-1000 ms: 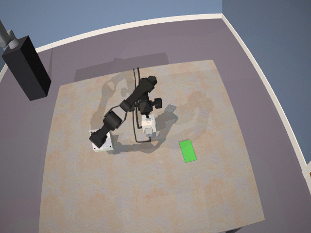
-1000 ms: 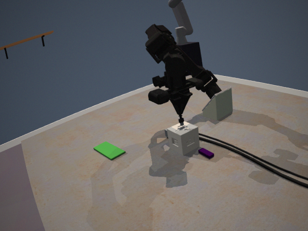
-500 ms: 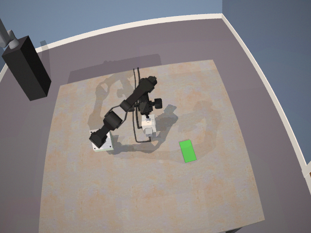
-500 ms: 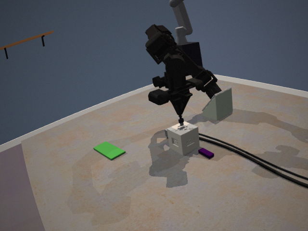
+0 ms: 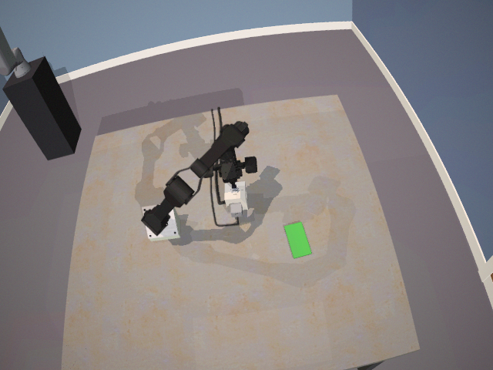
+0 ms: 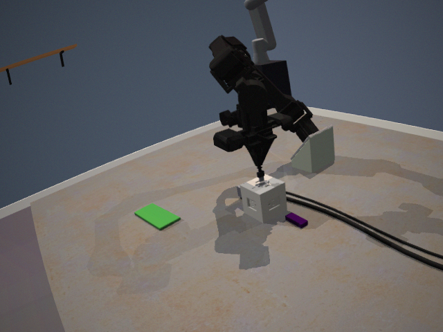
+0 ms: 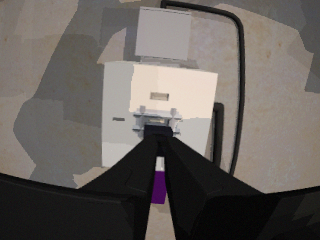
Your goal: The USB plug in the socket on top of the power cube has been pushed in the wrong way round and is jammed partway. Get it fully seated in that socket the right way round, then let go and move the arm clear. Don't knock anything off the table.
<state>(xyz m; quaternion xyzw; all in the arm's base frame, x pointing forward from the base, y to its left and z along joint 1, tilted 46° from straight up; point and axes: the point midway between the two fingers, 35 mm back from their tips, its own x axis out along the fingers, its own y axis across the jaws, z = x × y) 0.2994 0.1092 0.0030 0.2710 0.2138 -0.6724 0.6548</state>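
The white power cube (image 5: pixel 242 199) (image 6: pixel 270 215) (image 7: pixel 200 85) stands on the table. My gripper (image 5: pixel 233 184) (image 6: pixel 259 167) (image 7: pixel 160 144) points down over its top, shut on the USB plug. The plug's black body (image 6: pixel 260 173) (image 7: pixel 158 131) sits at the fingertips, with a short length of metal shell (image 6: pixel 261 179) below it, close over the cube's top. Pale raised brackets (image 7: pixel 142 116) surround the top socket opening (image 7: pixel 156 120), which shows just beyond the plug in the wrist view. Whether the shell's tip is inside the opening, and which way round it faces, I cannot tell.
A grey adapter (image 5: pixel 236 210) (image 7: pixel 164 32) sticks out of one side of the cube. Black cables (image 5: pixel 226 224) (image 6: pixel 340 214) (image 7: pixel 242 50) run beside it. A purple block (image 6: pixel 296 220) (image 7: pixel 158 187) lies close by. A green plate (image 5: pixel 297 240) (image 6: pixel 157 216) lies farther off.
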